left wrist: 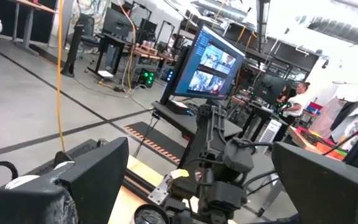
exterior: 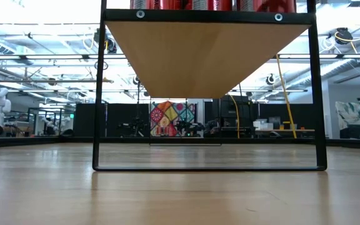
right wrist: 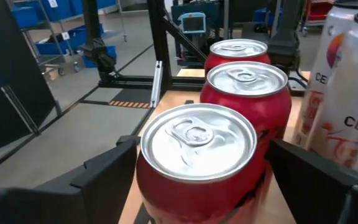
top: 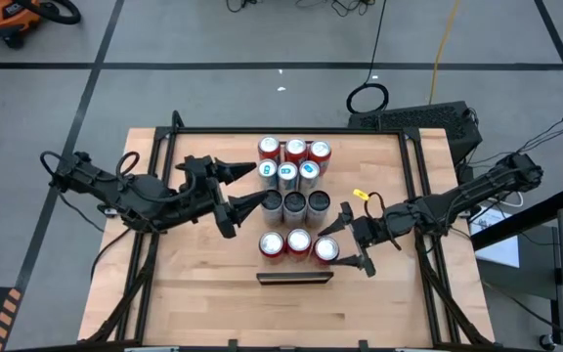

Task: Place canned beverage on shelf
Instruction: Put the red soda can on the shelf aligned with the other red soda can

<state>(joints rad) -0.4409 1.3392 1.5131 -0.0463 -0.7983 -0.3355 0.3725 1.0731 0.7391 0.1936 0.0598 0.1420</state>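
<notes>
On the desk (top: pixel 203 284) the shelf (exterior: pixel 206 53) carries rows of cans. The right end effector (top: pixel 345 252) is at the shelf's front right corner, its fingers apart on both sides of the last red can (top: pixel 326 249), which stands upright in the front row; the fingers do not seem to press it. The left end effector (top: pixel 249 186), also wide apart, waits by the rows at the shelf's left side, further from that can.

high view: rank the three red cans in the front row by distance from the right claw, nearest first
1. Right-hand red can, between the open right claw's fingers.
2. Middle red can, next along the row.
3. Left-hand red can, at the row's far end.
</notes>
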